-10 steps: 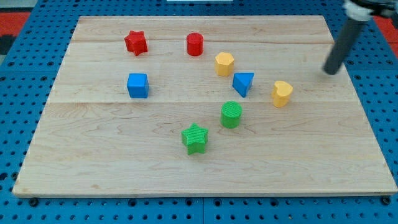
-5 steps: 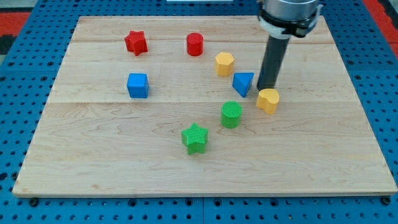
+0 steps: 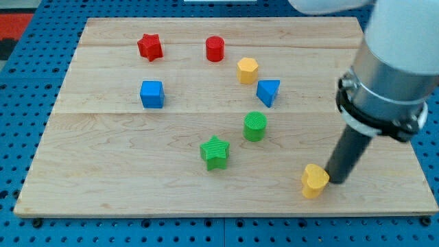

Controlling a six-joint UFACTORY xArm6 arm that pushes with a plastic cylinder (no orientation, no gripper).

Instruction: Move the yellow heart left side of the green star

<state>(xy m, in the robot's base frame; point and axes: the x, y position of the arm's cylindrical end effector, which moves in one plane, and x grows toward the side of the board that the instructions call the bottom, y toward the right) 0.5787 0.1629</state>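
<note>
Wooden bench [image 3: 103,171] seen from above and slightly in front, resting on a blue perforated surface [image 3: 20,137]. My tip [image 3: 334,180] stands near the view's bottom right, touching or just beside the right flank of the yellow heart [image 3: 315,181]; the dark rod rises from it toward the view's upper right into the grey arm housing [image 3: 391,75]. The arm carries no fingers, so nothing is clenched or released; the rod only abuts the block.

The yellow heart lies close to the bench's bottom edge, well to the view's right of the green star [image 3: 215,152] and somewhat lower than it. The space immediately to the view's left of the green star is bare wood.

The green cylinder [image 3: 255,126] sits just up and to the right of the green star, apart from it. Above the cylinder is the blue triangular block [image 3: 268,91], and up and to the left of that, near but not touching, the yellow hexagonal block [image 3: 247,70]. The red cylinder [image 3: 215,49] and the red star [image 3: 149,46] stand in a row near the view's top, well apart from each other. The blue cube [image 3: 152,94] sits alone on the view's left, below the red star. All blocks other than the yellow heart are well clear of my tip.
</note>
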